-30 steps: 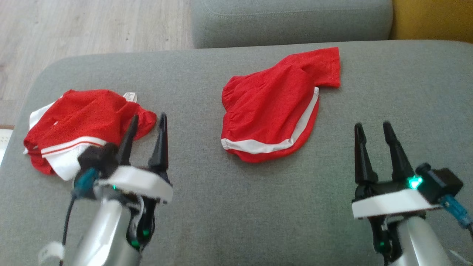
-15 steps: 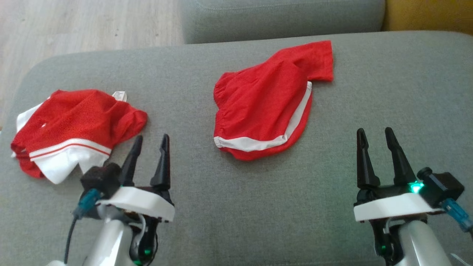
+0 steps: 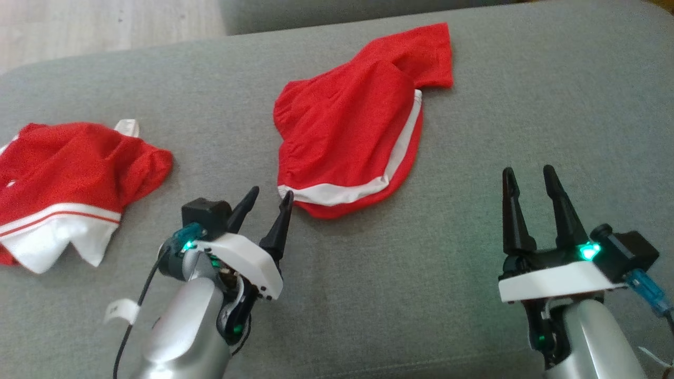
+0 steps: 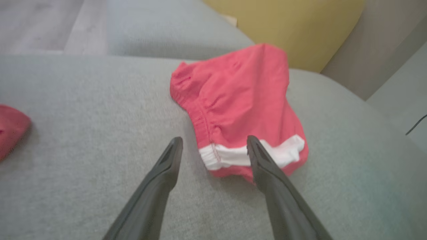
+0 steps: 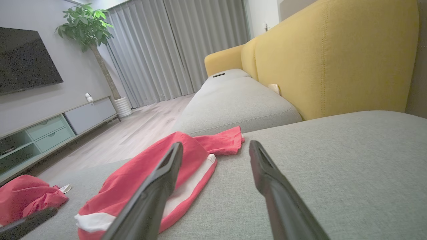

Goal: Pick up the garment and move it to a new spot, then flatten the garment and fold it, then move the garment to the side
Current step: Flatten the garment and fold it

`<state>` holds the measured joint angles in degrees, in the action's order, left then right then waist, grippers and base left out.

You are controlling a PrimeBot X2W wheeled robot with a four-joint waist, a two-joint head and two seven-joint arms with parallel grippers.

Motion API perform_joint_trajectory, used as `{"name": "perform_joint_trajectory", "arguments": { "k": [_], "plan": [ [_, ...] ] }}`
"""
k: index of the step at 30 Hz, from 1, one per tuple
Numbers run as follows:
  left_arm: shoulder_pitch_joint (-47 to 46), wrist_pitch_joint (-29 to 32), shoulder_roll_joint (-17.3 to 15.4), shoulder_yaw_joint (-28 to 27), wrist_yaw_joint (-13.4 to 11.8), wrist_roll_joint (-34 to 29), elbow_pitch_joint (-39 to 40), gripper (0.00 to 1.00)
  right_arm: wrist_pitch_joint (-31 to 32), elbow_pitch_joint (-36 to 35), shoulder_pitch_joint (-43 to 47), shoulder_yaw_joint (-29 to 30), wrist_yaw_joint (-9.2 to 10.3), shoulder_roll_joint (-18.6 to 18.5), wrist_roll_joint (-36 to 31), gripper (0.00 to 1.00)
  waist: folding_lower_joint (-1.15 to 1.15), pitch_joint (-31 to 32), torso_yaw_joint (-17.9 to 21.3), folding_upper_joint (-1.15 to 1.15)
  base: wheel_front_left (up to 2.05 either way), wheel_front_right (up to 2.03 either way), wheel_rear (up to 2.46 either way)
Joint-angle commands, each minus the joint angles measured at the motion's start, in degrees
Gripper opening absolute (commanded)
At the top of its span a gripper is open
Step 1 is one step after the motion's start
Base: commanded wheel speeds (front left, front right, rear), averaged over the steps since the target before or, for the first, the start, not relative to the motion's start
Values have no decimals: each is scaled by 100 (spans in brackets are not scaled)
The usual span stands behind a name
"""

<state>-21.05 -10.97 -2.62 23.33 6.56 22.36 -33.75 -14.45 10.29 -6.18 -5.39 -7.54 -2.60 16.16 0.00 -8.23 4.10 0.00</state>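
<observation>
Between the fingers of the left gripper [image 3: 272, 191] nothing is being gripped: the two dark fingers are standing spread apart. Their tips are pointing at the near corner of the red shorts [image 3: 347, 131], just beside the white band along the hem. The left wrist view is looking straight down these fingers. There the white band is sitting in the gap between them, and the gathered waistband is running up the shorts' left edge. Whether a tip is touching the cloth cannot be told from either view.

The right gripper [image 3: 528, 170] is likewise standing wide open and empty. It is hovering over bare cushion, well apart from the shorts and to their right.

The shorts are lying crumpled near the middle of the grey sofa cushion [image 3: 421, 273], one leg flapping out toward the far edge. A second red garment [image 3: 68, 163] with white panels is lying bunched at the cushion's left end, and the left wrist view is catching just a corner of it.

The head view is looking down on the cushion and a strip of wooden floor [image 3: 105, 26]. The low right wrist view is taking in the room beyond: a yellow backrest [image 5: 333, 56], grey curtains [image 5: 176, 46], a potted plant [image 5: 88, 26], a television [image 5: 23, 63] and a low cabinet [image 5: 50, 126].
</observation>
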Motion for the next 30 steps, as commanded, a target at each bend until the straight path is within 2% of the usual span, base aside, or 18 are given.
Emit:
{"name": "perform_joint_trajectory", "arguments": {
  "k": [1, 7, 20, 21, 22, 30],
  "plan": [
    [-354, 76, -33, -67, -2, 29, -105, 100, -55, -202, -241, -161, 5, -28, 33, 100, 0, -115, 117, 0, 0, 0, 0],
    [-620, 182, -28, 101, -88, 98, -632, 100, -55, -210, -285, -162, 5, -28, 42, 100, 0, -196, 230, 0, 0, 0, 0],
    [-1010, -158, -27, 436, -126, 556, -1168, 100, -55, -205, -309, -167, 5, -28, 47, 100, 0, -246, 329, 0, 0, 0, 0],
    [-1029, -187, -26, 459, -125, 586, -1180, 63, -55, -202, -309, -168, 5, -28, 47, 100, 0, -244, 325, 0, 0, 0, 0],
    [-1050, -217, -26, 485, -120, 607, -1185, 0, -55, -199, -308, -169, 5, -28, 48, 100, 0, -242, 319, 0, 0, 0, 0],
    [-1077, -383, -39, 559, -175, 497, -1077, 0, -55, -142, -268, -107, 5, -28, 22, 100, 0, -133, 187, 0, 0, 0, 0]
  ]
}}
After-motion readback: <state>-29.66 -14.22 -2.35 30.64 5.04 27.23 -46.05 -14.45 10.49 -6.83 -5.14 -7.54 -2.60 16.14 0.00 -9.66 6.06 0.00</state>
